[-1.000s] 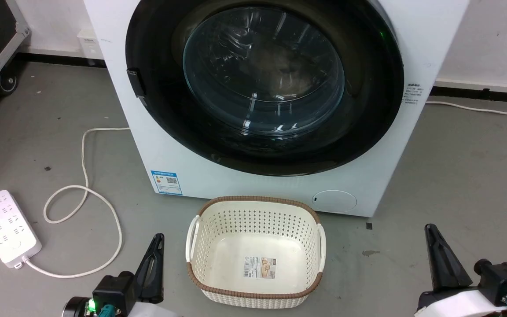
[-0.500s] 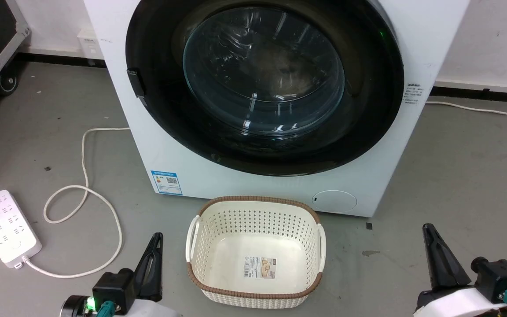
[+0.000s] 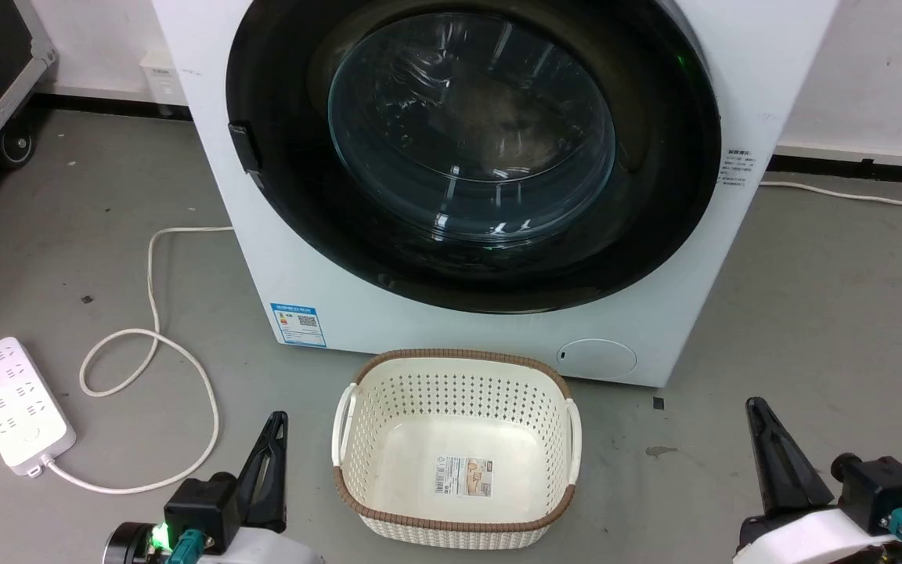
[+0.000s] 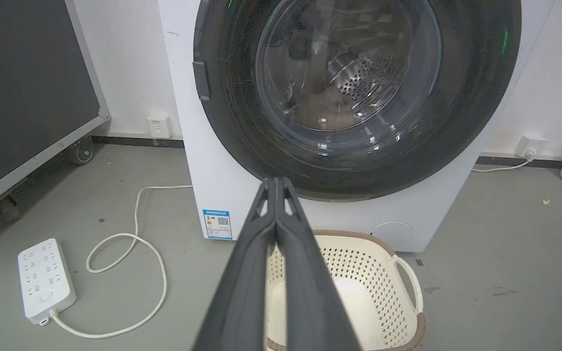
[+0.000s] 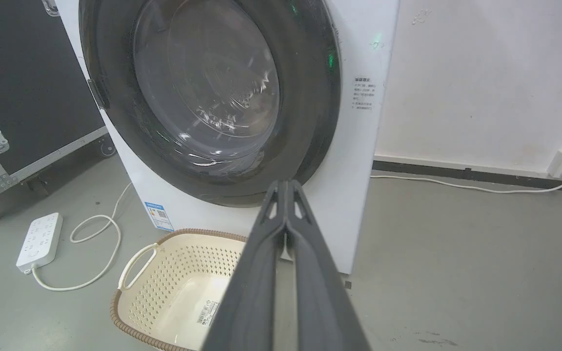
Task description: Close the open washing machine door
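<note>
Two grippers were recorded nearest the head camera: the left gripper (image 3: 277, 419) low at the left and the right gripper (image 3: 756, 407) low at the right. Each had its long dark tapered fingers pressed together tip to tip and held nothing. Between them on the grey concrete floor (image 3: 827, 313) stood a cream plastic basket (image 3: 459, 356), perforated, with a brown woven-look rim. A white power strip (image 3: 16, 406) with a looped white cable (image 3: 149, 337) lay to its left. Just beyond the basket stood the white washing machine (image 3: 388, 309), smooth-fronted, with a blue label (image 3: 298, 323) and a round flap (image 3: 596, 359) low down. The washing machine door (image 3: 473, 149) spanned nearly the full width of the front. Its glossy black ring sat flush against the panel, a small dark handle (image 3: 243, 147) on its left edge. At its centre bulged a clear glass bowl, through which the left wrist view showed the perforated steel drum (image 4: 359, 83).
</note>
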`<state>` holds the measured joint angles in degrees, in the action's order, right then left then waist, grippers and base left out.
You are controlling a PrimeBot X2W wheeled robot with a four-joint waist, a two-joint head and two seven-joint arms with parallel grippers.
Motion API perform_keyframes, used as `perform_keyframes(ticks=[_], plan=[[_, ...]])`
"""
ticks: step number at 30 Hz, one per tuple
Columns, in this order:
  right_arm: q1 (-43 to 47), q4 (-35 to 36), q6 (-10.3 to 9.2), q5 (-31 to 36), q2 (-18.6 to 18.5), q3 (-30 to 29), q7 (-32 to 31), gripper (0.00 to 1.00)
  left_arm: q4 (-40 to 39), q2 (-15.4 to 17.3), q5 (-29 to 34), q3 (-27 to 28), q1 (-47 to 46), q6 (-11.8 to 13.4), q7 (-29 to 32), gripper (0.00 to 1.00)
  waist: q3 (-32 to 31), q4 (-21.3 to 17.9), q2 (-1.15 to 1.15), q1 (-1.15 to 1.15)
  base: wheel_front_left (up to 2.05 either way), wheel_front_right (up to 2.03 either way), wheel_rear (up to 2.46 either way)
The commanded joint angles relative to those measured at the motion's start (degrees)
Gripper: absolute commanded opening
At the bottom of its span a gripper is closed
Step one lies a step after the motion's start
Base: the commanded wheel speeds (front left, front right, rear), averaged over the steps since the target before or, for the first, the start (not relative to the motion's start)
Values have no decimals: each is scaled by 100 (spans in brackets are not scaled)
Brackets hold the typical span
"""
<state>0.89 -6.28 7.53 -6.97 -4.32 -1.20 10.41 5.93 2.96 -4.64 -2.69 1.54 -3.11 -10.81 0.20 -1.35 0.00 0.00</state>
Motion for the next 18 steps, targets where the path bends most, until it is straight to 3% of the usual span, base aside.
perform_keyframes(ticks=[1,18], plan=[[-23,55,-1,59,33,10,-17,0,-30,-1,43,23,-34,44,18,0,0,1,0,0,0,0,0],[-35,162,-2,178,54,31,-208,0,-136,-3,122,69,-56,94,217,0,-4,26,0,0,0,0,0]])
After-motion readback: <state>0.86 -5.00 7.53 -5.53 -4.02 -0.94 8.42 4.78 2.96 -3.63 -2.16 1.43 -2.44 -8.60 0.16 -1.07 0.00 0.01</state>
